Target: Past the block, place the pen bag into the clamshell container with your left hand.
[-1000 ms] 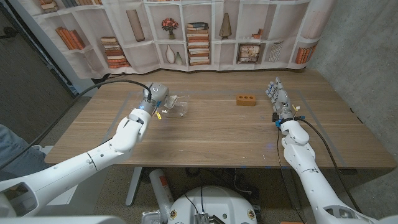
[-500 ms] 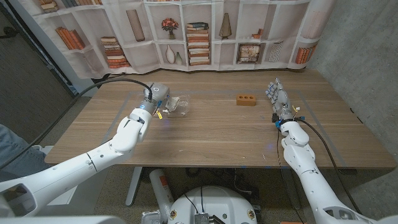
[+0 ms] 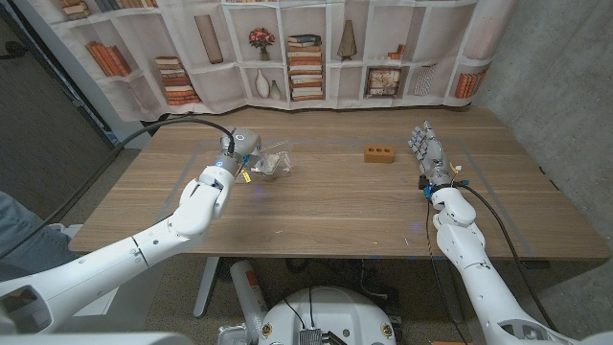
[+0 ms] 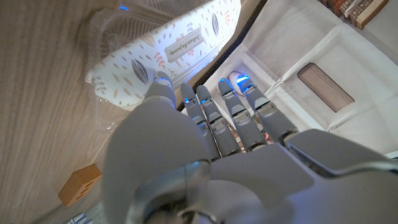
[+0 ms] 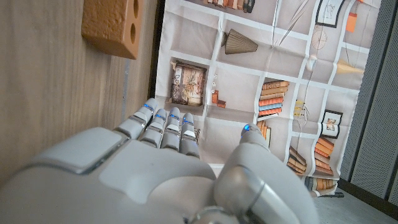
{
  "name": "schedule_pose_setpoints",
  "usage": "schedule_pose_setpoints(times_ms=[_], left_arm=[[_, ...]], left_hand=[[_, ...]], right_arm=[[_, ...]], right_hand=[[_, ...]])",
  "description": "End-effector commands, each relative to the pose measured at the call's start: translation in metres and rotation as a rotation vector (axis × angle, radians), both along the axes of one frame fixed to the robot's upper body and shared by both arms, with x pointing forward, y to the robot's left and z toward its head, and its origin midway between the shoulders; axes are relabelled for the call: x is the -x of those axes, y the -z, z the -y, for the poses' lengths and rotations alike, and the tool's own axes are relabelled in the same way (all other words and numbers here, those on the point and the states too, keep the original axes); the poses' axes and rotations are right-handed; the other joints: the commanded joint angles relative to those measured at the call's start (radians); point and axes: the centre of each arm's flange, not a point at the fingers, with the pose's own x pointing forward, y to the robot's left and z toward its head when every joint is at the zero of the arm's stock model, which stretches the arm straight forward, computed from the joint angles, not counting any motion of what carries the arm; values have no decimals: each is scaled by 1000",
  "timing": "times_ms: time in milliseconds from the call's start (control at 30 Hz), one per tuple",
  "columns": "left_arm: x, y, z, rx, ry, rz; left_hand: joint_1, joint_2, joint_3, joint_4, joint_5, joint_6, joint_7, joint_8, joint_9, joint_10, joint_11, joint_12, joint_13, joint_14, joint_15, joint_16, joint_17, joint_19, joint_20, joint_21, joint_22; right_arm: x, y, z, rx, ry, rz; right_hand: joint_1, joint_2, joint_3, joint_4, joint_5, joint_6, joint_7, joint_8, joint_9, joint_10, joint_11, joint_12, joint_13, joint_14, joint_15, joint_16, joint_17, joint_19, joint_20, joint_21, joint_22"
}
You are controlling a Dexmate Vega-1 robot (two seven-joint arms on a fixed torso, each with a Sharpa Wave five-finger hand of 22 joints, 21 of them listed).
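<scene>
Wooden surface (image 3: 326, 206), wide and brown, carries everything, with a printed bookshelf curtain (image 3: 316, 48) hanging behind it. Toward its far left sits a clear plastic clamshell container (image 3: 275, 164), and inside it lies a white fabric pen bag (image 4: 165, 53) patterned with grey and brown leaves. Left robot hand (image 3: 239, 151), white and grey, is at the container, fingertips (image 4: 163, 82) touching the pen bag; whether they grip it cannot be told. Right robot hand (image 3: 426, 149) is held edge-on above the table at the far right, fingers straight and slightly apart, holding nothing. Between the two, nearer the right hand, rests a small orange-brown block (image 3: 379, 154) with holes.
</scene>
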Motion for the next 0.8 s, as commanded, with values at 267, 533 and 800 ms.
schedule_pose_setpoints(times_ms=[267,533,800], left_arm=[[8,-3,-3,32,-35,-17],[11,-4,-4,45,-33,-17],[17,-7,-5,62,-23,-6]], left_hand=[[-41,-4,-25,19,35,-125,14,-25,7,-151,24,-5,4,-156,-70,-3,4,-104,69,-12,2],[-48,-5,-30,23,40,-135,14,-24,8,-166,23,-4,4,-168,-69,-1,4,-118,76,-13,2],[-51,-5,-32,25,43,-141,12,-24,8,-171,24,-1,4,-170,-72,2,4,-120,76,-10,2]], right_arm=[[4,-2,0,6,0,6],[7,-4,1,9,1,11],[9,-5,1,10,3,15]], right_hand=[[1,10,1,-6,1,10,0,3,5,7,2,-3,2,12,4,-2,3,8,-16,0,6],[2,11,1,-6,1,10,0,2,5,7,0,-4,2,11,4,-3,3,9,-16,0,6],[2,12,1,-7,1,9,-1,2,5,6,1,-4,2,11,3,-3,3,8,-16,-1,6]])
